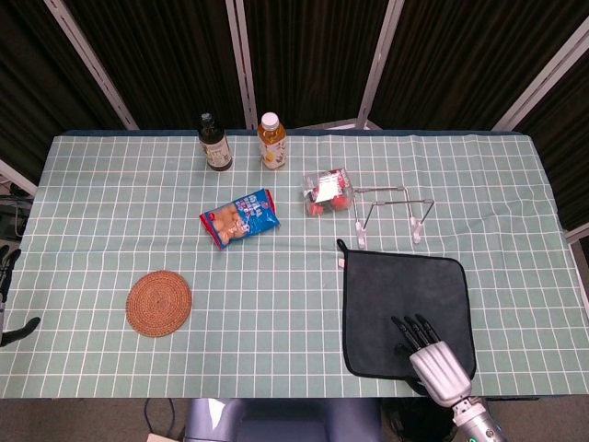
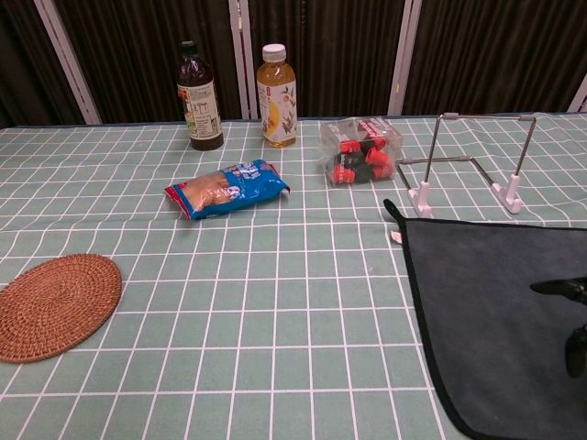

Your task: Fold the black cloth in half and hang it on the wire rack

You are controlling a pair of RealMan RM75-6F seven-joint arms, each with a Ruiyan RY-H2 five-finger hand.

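Black cloth (image 1: 405, 313) lies flat and unfolded on the surface (image 1: 110, 184), at its near right part, with a small loop at its far left corner. Over the cloth's near edge is the right hand (image 1: 428, 354), its silver back up and its dark fingers (image 1: 409, 327) stretched out and slightly apart, pointing toward the far side; it grasps nothing. Whether the fingertips touch the cloth cannot be told. In the chest view only dark fingertips of this hand (image 2: 567, 302) show at the right edge, above the cloth (image 2: 495, 312).

Just beyond the cloth's far edge stands the wire rack (image 1: 391, 210), upright on white feet, with nothing hung on it; in the chest view the rack (image 2: 472, 156) is near the cloth's far edge but apart from it. Beside the rack on its left is a clear bag (image 1: 328, 191) of red and dark items.

Further left lies a blue snack pack (image 1: 241, 217), and near the front left a round woven coaster (image 1: 158, 303). At the far edge stand a dark bottle (image 1: 215, 144) and a bottle of amber drink (image 1: 271, 142), side by side and upright.

At the far left edge of the head view, off the surface, dark fingers of the left hand (image 1: 11, 295) show; too little is seen to tell how it is set.
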